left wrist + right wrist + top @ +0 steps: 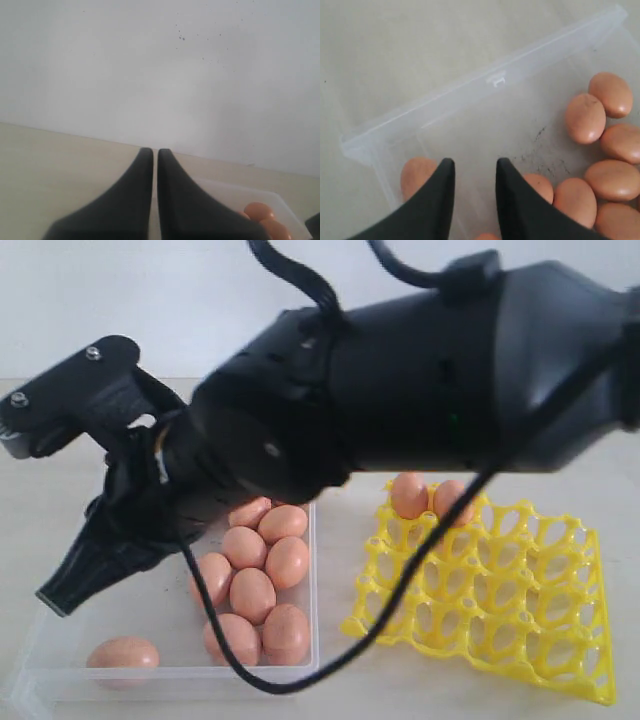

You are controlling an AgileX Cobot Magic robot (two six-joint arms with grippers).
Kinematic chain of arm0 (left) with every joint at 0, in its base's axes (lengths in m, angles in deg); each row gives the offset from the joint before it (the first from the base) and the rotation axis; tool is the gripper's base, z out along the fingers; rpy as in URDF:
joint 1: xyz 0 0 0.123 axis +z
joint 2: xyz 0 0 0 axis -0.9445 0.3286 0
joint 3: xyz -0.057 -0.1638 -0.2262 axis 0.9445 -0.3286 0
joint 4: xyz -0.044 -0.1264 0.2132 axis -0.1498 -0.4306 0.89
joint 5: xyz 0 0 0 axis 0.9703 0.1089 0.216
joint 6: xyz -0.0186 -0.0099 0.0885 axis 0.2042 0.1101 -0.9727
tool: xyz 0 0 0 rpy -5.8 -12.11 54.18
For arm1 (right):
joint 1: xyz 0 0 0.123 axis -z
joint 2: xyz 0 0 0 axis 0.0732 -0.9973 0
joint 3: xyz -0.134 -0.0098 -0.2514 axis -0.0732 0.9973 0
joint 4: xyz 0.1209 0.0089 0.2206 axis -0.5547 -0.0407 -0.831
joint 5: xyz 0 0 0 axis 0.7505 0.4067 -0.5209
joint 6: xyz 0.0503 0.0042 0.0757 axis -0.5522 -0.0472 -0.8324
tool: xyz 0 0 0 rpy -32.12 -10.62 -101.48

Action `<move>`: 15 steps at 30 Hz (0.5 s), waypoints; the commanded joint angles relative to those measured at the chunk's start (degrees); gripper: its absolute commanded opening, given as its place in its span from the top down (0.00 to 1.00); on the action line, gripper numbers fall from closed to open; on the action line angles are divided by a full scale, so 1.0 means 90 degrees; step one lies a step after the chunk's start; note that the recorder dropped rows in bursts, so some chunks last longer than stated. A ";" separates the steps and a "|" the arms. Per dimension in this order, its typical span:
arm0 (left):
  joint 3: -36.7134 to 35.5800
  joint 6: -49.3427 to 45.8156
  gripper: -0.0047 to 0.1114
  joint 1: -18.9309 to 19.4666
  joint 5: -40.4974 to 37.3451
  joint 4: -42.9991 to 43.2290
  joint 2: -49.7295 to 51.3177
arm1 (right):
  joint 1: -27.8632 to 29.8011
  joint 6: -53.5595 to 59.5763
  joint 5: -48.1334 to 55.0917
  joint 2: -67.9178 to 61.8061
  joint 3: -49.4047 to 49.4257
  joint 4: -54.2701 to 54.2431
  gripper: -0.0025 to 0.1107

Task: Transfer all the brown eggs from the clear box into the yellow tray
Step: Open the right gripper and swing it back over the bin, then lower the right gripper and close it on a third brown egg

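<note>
Right gripper [58,595] stretched across the exterior view, high over the left end of the clear box [160,672]; spread unreadable from here. Nearest: a lone egg [122,652] well below the tip, long axis across the view. Nine brown eggs [252,595] counted in the box, more perhaps hidden behind the arm; two in the yellow tray [520,620].

Left wrist view: left gripper [155,150] pressed closed, empty, aimed at the wall [160,65], off to the side of the box.

Right wrist view: jaws parted, nothing between; one egg [417,172] just outside one finger, probably the lone egg. Likely a small sideways shift needed. Right arm clearly nearer.
</note>
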 commanded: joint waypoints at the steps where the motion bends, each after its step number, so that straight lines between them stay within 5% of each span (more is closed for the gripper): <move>1: 0.0020 0.0047 0.93 0.0009 0.0103 -0.0067 -0.0017 | 0.0152 -0.0629 0.0779 -0.0643 -0.1085 -0.0323 0.75; 11: 0.0020 0.0047 0.93 0.0009 0.0103 -0.0067 -0.0017 | 0.0899 -0.0604 0.3013 -0.2107 -0.2854 -0.0526 0.75; 15: 0.0020 0.0047 0.93 0.0009 0.0103 -0.0067 -0.0017 | 0.1164 0.0060 0.3094 -0.2338 -0.3099 -0.0511 0.60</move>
